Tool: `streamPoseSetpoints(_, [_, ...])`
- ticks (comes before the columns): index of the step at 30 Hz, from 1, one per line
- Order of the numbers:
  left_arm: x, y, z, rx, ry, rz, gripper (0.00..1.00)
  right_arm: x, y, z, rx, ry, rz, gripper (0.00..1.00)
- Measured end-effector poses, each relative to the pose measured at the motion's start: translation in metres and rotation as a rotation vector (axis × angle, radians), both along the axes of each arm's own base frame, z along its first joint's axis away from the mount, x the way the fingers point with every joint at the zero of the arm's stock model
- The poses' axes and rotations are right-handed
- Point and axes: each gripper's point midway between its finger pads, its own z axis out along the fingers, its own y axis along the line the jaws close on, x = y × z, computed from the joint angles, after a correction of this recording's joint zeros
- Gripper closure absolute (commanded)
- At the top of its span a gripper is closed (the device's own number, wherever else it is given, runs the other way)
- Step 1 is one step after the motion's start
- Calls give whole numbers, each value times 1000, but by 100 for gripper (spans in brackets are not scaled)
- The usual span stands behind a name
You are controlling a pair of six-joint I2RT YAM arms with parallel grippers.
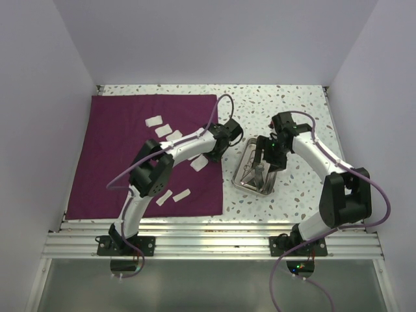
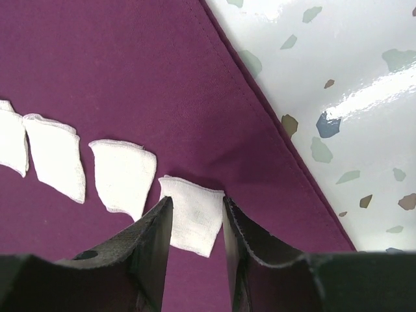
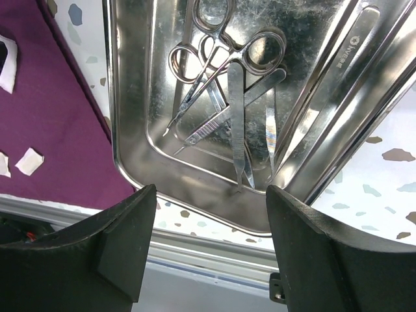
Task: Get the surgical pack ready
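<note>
We see the maroon cloth (image 1: pixel 130 162) spread over the table's (image 1: pixel 286 104) left half, with white gauze pads (image 1: pixel 154 121) scattered across it. Our left gripper (image 2: pixel 198 227), fingers narrowly parted, straddles one gauze pad (image 2: pixel 193 218) near the cloth's right edge. Our right gripper (image 3: pixel 208 247) hangs wide open over the steel tray (image 3: pixel 136 97) just beyond that edge, scissors (image 3: pixel 214 71) and tweezers (image 3: pixel 237 110) inside.

The table (image 1: pixel 286 104) was a white, glossy surface flecked with grey, brown and green chips, filling the middle of the top view. Two things lay directly on it. A maroon cloth (image 1: pixel 117 162) was spread flat over its left half. A shallow steel tray (image 1: pixel 250 186) sat slightly askew just right of centre. It was near the cloth's right edge but apart from it, with a narrow strip of speckled top between them.
</note>
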Motion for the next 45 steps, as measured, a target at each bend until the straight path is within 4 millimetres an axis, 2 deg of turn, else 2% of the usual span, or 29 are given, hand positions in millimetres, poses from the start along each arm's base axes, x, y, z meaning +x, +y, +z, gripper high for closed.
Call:
streamPoseSetpoints(9, [-3, 0, -4, -4, 12, 8, 63, 0, 1, 0, 8, 3, 0, 28])
streamPoseSetpoints(14, [-11, 7, -13, 13, 39, 19, 65, -1, 3, 0, 20, 8, 3, 28])
streamPoseSetpoints(32, [-18, 10, -21, 15, 67, 23, 63, -1, 3, 0, 26, 9, 2, 27])
streamPoseSetpoints(38, [-18, 9, -22, 11, 70, 19, 71, -1, 3, 0, 26, 9, 2, 27])
streamPoseSetpoints(45, [-13, 11, -23, -1, 76, 13, 91, -1, 3, 0, 27, 9, 2, 27])
